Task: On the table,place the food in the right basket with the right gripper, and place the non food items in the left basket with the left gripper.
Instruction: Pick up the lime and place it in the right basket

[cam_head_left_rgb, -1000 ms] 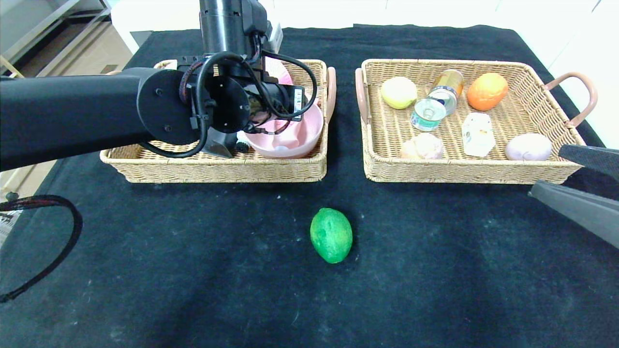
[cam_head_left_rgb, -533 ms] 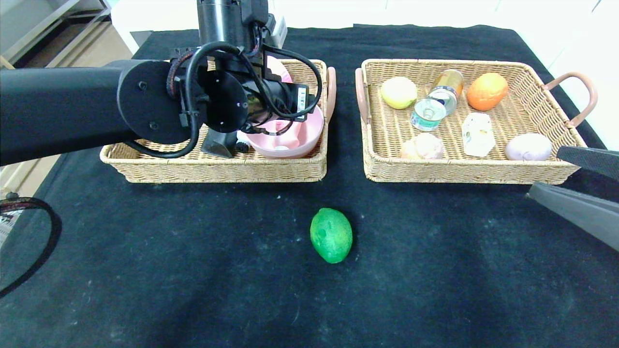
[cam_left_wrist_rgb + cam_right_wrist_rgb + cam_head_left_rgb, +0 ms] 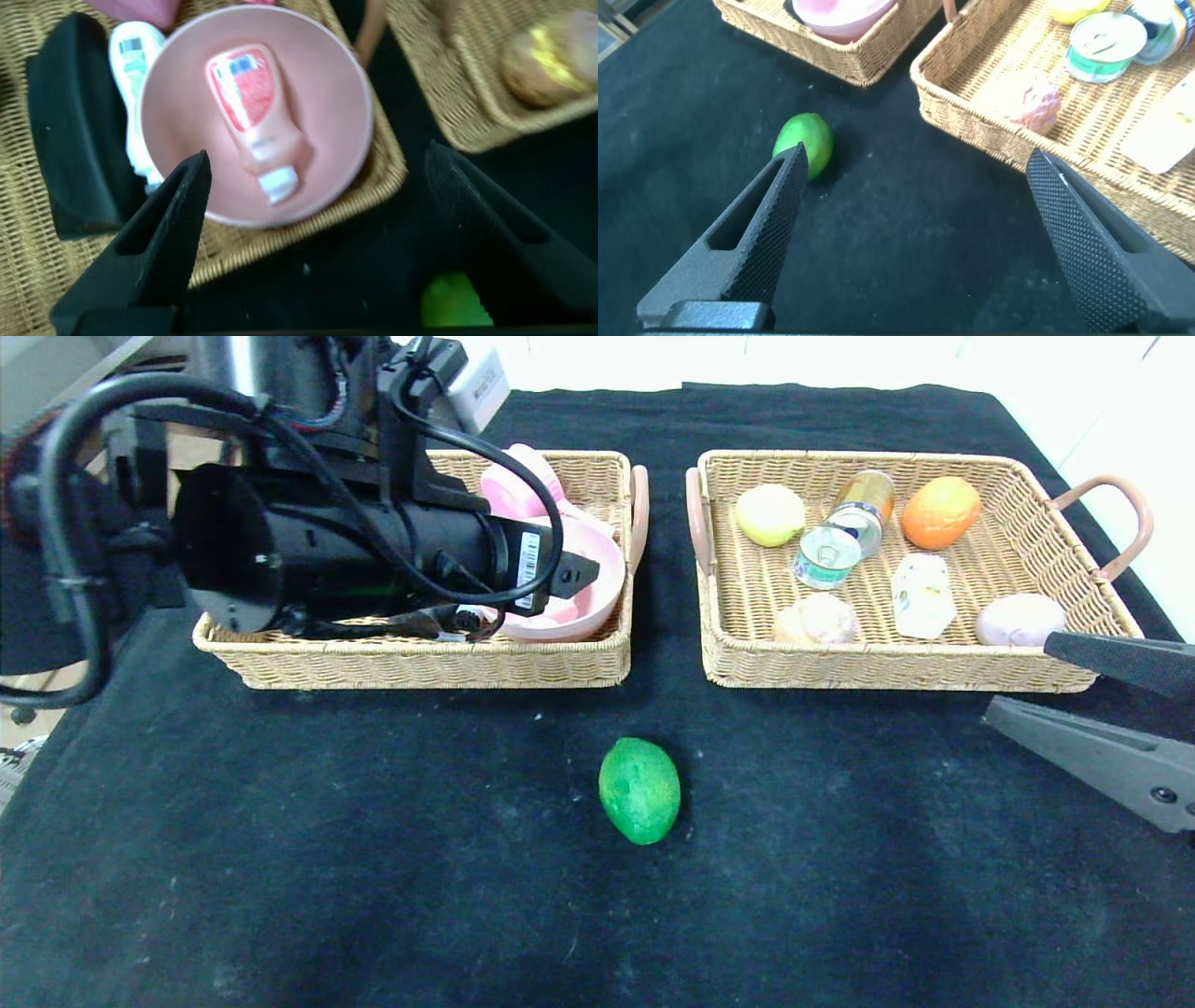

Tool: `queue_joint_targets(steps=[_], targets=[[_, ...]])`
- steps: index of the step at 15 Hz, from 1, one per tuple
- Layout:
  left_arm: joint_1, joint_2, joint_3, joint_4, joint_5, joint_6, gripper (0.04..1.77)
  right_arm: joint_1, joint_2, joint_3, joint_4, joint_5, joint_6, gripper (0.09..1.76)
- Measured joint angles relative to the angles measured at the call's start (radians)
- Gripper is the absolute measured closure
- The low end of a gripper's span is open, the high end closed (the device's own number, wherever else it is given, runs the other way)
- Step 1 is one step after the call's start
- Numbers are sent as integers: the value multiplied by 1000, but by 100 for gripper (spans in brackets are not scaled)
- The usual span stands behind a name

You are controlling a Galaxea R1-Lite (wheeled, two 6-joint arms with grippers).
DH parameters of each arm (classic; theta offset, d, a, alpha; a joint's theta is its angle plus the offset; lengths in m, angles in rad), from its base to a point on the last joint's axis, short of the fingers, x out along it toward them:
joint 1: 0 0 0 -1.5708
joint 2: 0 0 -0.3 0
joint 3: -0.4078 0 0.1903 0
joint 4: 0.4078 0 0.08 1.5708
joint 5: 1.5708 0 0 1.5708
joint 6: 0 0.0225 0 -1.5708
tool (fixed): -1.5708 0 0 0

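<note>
Counter [image 3: 280,859], black cloth, near to far.

1. Green lemon-shaped fruit [image 3: 639,790]: lies alone on the counter, near of the gap between the two baskets, touching nothing. Long axis runs roughly near-to-far, tilted slightly. Judged the last item to sort; food, so bound for the right basket.

2. Right gripper [image 3: 1088,695]: at the right edge, just near of the right basket's near-right corner. Fingers spread wide, holding nothing, pointing left. The fruit lies to its left and a little nearer; in the right wrist view it sits just beyond one finger [image 3: 738,243]. This arm is the better placed for the pick.

3. Left basket [image 3: 420,663]: holds a pink bowl [image 3: 597,593] with a pink squeeze bottle [image 3: 254,117] lying inside it.

4. Left gripper [image 3: 318,233]: raised over the left basket, fingers spread, holding nothing.

5. Right basket [image 3: 887,667]: holds a can, a white carton and several round fruit-like pieces.
</note>
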Motion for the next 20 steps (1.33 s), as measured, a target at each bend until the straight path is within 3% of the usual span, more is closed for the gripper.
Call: queue_joint_targets(steps=[6,8,11,14,20], targets=[[38,-264,334,-17,-286,20,12,13,18,0,2,1,0,14],[60,-334,440,-22,-350,48,12,29,33,5,3,-2,1,14],[76,-407,581,-50,-374,95,11,34,56,11,3,-2,0,14],[89,-450,684,-158,-379,103,11,34,71,13,3,-6,0,14],[104,-476,754,-208,-399,100,10,70,100,24,3,-12,0,14]])
